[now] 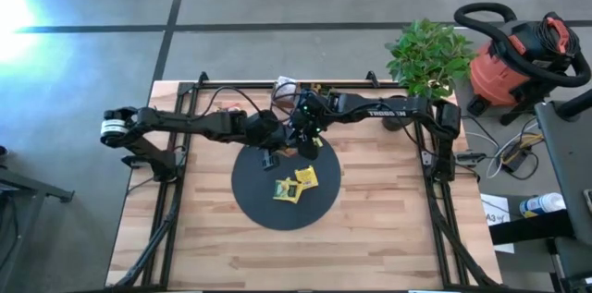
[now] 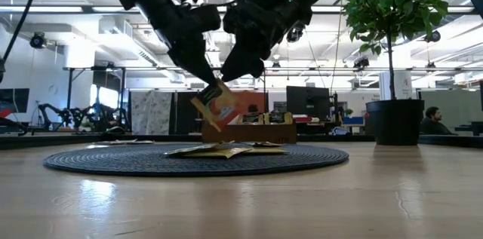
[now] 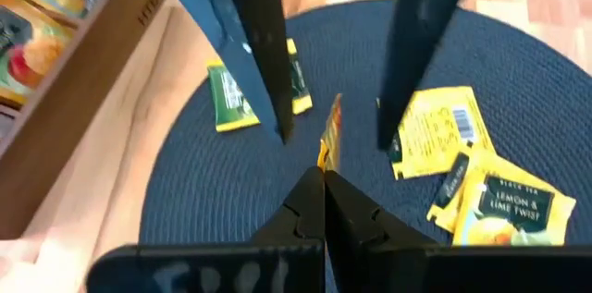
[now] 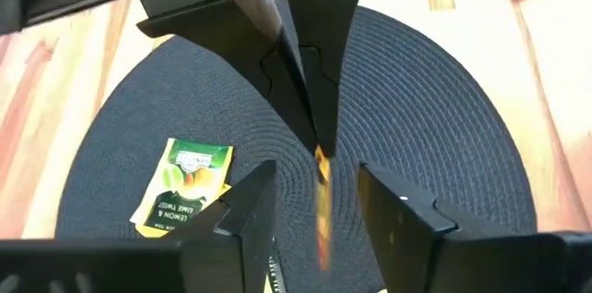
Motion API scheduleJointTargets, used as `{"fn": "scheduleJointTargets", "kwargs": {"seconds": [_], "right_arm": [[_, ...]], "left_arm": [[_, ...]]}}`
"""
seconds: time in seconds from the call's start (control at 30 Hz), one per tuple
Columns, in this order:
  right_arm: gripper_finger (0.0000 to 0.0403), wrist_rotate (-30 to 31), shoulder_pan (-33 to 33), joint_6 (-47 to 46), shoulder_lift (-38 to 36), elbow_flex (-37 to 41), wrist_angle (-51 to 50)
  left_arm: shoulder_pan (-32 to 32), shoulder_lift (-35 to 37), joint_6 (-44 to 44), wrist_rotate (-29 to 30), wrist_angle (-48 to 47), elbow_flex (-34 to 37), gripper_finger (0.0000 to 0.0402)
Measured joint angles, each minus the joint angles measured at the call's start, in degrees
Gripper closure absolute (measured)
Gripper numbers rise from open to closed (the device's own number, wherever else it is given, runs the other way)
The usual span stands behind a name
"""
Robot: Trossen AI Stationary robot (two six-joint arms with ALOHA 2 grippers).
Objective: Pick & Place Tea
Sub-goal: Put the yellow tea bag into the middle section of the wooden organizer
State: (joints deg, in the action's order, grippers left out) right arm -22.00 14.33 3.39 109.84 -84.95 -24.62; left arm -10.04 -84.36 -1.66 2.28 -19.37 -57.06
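An orange tea packet (image 2: 215, 105) hangs over the far part of the black disc (image 1: 268, 202), with my left gripper (image 3: 323, 175) shut on it. My right gripper (image 4: 316, 173) is open. Its fingers (image 3: 273, 71) stand on either side of the packet without touching it. Both arms meet above the disc's far edge in the high view. Several other tea packets lie flat on the disc: yellow ones (image 3: 444, 136) and green ones (image 3: 227, 97), and a small heap (image 1: 294, 185) near its middle. My left gripper pinches the orange packet by its upper edge (image 3: 326, 156) between its two fingers. The fingers slant down from the table's left. The packet hangs tilted below the fingertips (image 2: 211, 84), edge-on to both wrist views and clear of the disc.
A brown wooden tray (image 2: 249, 132) holding more packets stands behind the disc at the table's far edge. A potted plant (image 1: 427, 57) stands at the far right corner. Black frame rails (image 1: 171, 201) run along both sides. Bare wood lies near the front edge.
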Motion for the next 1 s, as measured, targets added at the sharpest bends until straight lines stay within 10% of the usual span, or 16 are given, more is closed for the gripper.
{"fn": "scheduleJointTargets", "kwargs": {"seconds": [1.0], "right_arm": [[0.0377,3.1,-0.1,-0.4,0.2,1.0,-0.5]], "left_arm": [[-0.1,0.2,0.7,0.4,1.7,-2.7,0.0402]]}}
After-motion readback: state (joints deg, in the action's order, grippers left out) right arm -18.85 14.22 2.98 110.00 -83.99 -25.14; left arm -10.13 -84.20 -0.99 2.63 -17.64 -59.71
